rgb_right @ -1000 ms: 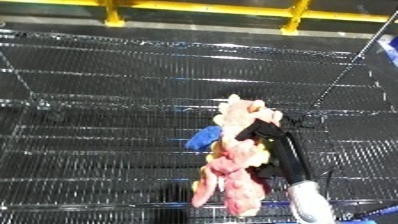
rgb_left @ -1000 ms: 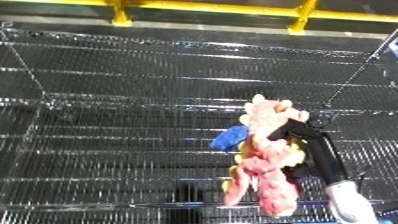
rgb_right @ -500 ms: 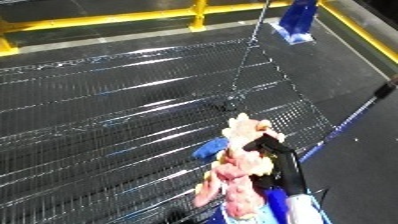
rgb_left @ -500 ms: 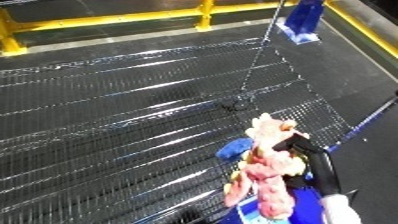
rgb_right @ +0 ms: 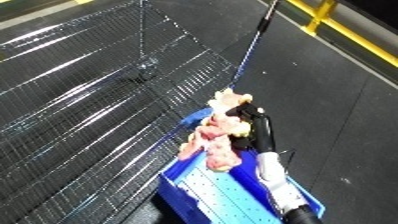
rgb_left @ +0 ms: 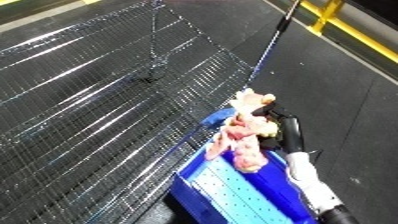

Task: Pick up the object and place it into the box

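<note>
Carry step nearly done: right hand (rgb_left: 277, 119) is closed around the pink soft toy (rgb_left: 242, 136), hanging over the blue bin's (rgb_left: 233, 194) far end. Next: lower slightly, open fingers.

No readable text, label, brand, number or sign showing in either eye view. Blue perforated plastic bin (rgb_left: 233, 190): no marking showing on visible surfaces. Pink and cream soft object (rgb_left: 242, 134): no tag or print showing. Wire mesh cage panels (rgb_left: 98, 100): no plate or sign showing. Yellow railing (rgb_left: 355, 30): no lettering showing. Dark floor (rgb_right: 346, 110): no painted characters showing.
</note>
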Tool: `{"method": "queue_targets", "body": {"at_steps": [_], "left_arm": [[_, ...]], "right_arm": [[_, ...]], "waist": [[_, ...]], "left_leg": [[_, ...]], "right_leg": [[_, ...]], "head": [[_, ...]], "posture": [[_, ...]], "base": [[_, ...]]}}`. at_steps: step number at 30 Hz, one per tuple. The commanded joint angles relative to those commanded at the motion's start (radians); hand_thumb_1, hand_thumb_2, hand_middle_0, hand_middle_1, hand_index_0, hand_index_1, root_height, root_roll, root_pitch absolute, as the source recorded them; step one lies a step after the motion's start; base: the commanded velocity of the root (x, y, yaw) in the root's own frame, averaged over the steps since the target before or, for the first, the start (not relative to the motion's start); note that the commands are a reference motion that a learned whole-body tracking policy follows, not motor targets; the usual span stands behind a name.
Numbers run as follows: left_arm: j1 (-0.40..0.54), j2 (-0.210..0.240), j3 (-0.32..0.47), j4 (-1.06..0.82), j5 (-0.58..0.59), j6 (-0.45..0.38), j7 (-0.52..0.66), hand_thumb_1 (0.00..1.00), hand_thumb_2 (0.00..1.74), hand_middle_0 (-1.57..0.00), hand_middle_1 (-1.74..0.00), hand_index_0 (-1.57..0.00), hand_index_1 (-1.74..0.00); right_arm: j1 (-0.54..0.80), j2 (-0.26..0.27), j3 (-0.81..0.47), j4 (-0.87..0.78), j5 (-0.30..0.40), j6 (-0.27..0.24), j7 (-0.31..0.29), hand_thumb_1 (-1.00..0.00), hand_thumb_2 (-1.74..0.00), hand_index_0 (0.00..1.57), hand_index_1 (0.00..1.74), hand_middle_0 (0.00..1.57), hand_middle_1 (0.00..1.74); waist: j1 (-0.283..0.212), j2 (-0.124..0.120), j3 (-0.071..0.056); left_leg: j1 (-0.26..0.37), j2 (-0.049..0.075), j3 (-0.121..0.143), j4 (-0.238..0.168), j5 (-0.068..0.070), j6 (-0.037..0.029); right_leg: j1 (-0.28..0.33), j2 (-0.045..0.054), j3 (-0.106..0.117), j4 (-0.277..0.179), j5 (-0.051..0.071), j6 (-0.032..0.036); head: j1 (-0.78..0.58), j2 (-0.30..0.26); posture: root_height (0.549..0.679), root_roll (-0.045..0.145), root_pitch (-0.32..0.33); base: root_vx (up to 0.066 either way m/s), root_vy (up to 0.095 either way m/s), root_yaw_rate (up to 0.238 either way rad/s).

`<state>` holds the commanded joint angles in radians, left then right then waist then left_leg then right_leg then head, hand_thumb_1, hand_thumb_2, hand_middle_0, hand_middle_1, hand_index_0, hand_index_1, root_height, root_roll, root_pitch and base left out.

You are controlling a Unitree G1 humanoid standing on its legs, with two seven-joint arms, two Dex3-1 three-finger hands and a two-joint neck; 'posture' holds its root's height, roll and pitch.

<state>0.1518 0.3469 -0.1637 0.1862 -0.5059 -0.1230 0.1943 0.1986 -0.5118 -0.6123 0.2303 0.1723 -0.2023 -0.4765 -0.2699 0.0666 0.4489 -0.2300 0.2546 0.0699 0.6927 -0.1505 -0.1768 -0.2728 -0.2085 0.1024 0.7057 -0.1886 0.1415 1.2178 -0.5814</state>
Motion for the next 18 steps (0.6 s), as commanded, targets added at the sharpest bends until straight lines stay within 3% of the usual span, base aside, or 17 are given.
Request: {"method": "queue_targets", "body": {"at_steps": [5,12,18], "left_arm": [[-0.007,0.014,-0.006,0.007,0.003,-0.014,-0.006,1.00,1.74,-1.57,-1.74,-1.57,-1.74],[-0.009,0.033,-0.005,-0.005,0.012,-0.033,-0.015,1.00,1.74,-1.57,-1.74,-1.57,-1.74],[-0.002,0.041,0.005,-0.010,0.019,-0.039,-0.017,1.00,1.74,-1.57,-1.74,-1.57,-1.74]], "right_arm": [[-0.016,0.005,-0.029,0.122,0.072,-0.026,-0.025,-1.00,-1.74,1.57,1.74,1.57,1.74],[-0.052,-0.001,-0.070,0.351,0.244,-0.065,-0.018,-0.65,-1.13,1.02,1.13,1.02,1.13],[-0.049,-0.014,-0.075,0.421,0.266,-0.071,0.000,-0.35,-0.61,0.55,0.61,0.55,0.61]], "waist": [[-0.016,0.009,-0.007],[-0.013,0.016,-0.013],[-0.005,0.016,-0.016]], "left_leg": [[0.002,-0.003,0.010,-0.006,-0.001,-0.0041],[0.002,-0.003,0.014,-0.013,0.002,-0.0096],[0.006,-0.003,0.018,-0.028,0.009,-0.0117]], "right_leg": [[0.000,0.0004,0.005,-0.010,0.004,-0.0005],[0.001,0.0009,0.002,-0.022,0.005,0.0007],[0.004,0.0019,-0.003,-0.030,0.002,0.0026]], "head": [[-0.001,-0.002],[-0.020,-0.015],[-0.022,-0.023]], "posture": [[0.633,0.079,-0.222],[0.635,0.080,-0.215],[0.636,0.080,-0.209]], "base": [[-0.002,0.014,-0.040],[-0.003,0.003,-0.012],[0.004,-0.003,0.016]]}}
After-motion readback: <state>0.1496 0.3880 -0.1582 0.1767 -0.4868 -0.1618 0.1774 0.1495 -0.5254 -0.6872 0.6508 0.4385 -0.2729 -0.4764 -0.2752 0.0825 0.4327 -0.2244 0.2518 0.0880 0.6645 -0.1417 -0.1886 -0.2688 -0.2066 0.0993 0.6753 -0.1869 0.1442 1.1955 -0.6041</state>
